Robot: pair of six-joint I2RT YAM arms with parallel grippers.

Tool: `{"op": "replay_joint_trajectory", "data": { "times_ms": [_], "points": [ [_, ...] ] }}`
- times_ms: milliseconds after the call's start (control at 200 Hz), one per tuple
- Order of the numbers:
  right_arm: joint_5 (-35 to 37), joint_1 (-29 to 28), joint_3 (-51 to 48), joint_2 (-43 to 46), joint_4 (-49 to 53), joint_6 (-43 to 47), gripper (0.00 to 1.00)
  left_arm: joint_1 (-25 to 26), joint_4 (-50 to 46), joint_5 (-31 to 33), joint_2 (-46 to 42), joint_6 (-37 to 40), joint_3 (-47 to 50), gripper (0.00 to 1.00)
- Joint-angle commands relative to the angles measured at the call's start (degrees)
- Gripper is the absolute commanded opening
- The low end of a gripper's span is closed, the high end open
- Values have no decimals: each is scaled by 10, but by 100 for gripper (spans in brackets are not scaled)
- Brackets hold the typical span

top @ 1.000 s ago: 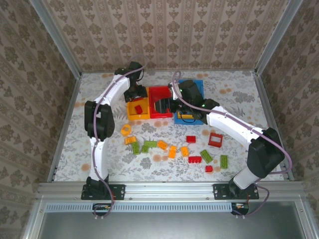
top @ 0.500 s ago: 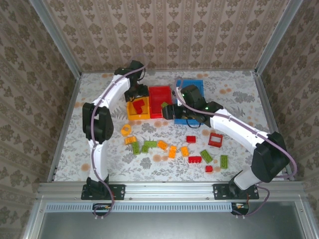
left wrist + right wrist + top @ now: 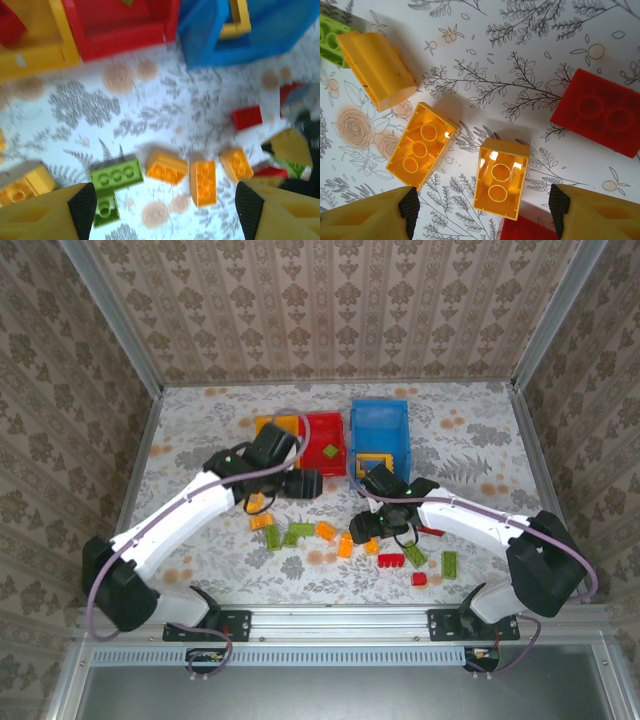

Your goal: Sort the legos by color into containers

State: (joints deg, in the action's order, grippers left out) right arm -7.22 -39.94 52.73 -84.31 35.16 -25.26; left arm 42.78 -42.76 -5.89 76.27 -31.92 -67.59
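Hovering with our right gripper (image 3: 484, 205) spread over one orange brick (image 3: 499, 179), we risk clipping the neighbouring orange brick (image 3: 420, 150) if we descend off-centre.

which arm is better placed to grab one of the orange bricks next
Right, probably. The right gripper hangs open, close above an orange brick that sits between its fingers in the wrist view. The left gripper is open too but sits nearer the red bin, with those bricks farther off.
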Motion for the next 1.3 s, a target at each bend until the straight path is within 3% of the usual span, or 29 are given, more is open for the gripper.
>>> {"op": "replay_joint_trajectory", "data": {
  "times_ms": [0, 325, 480, 605, 750, 975, 1295],
  "points": [
    [9, -8, -3, -27, -3, -29, 72, 12, 31, -14, -32, -24, 52, 76],
    [14, -9, -23, -71, -17, -43, 53, 33, 26, 4, -71, -24, 78, 75],
    [15, -10, -32, -88, -30, -46, 49, 39, 29, 7, -76, -29, 82, 75],
    [34, -10, -28, -88, -31, -45, 36, 45, 30, 14, -80, -32, 77, 74],
    [100, -6, 13, -27, 8, -37, 21, 53, 32, 26, -83, -36, 61, 74],
    [155, 68, 137, -26, 48, -8, 20, 59, 55, 40, -65, -38, 26, 73],
    [154, 159, 353, -231, 21, 2, 20, 75, 97, 30, 7, 8, -49, 73]
  ]
}}
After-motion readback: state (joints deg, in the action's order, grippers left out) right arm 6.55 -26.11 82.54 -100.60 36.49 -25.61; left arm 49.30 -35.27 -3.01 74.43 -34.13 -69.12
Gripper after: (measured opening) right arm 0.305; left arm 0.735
